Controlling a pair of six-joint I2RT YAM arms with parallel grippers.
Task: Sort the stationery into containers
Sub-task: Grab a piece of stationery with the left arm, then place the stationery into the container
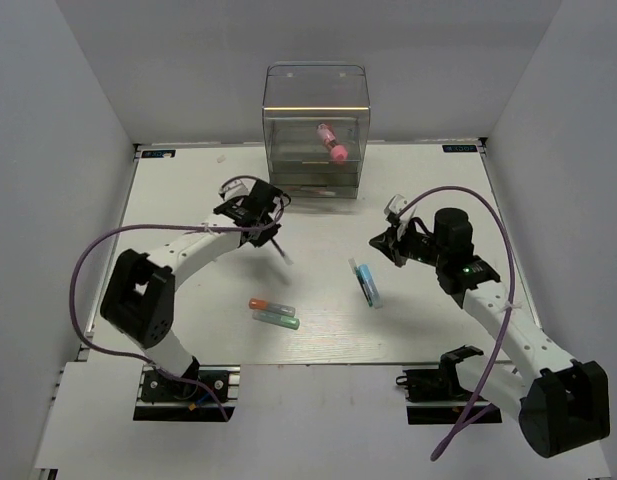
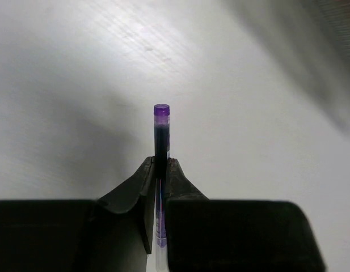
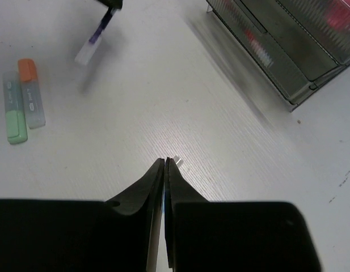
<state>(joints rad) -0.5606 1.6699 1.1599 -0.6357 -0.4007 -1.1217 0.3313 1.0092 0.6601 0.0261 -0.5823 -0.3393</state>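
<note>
My left gripper (image 1: 256,213) is shut on the thin dark pen (image 1: 278,245) and holds it above the table in front of the organiser. In the left wrist view the pen's purple-capped end (image 2: 161,130) sticks out past the closed gripper (image 2: 161,164). The clear organiser (image 1: 316,95) stands at the back, with the pink stubby cylinder (image 1: 334,144) inside it. My right gripper (image 1: 382,243) is shut with nothing seen in it (image 3: 165,161). The light-blue marker (image 1: 367,283) lies just near of it. The orange-tipped marker (image 1: 270,304) and green-tipped marker (image 1: 276,320) lie side by side on the table.
In the right wrist view the organiser's drawers (image 3: 277,51) are at the upper right, with a dim red item (image 3: 251,38) inside one. The two clear markers (image 3: 32,93) lie at the left. The clear end of a thin pen shows by my right fingertips. White walls enclose the table.
</note>
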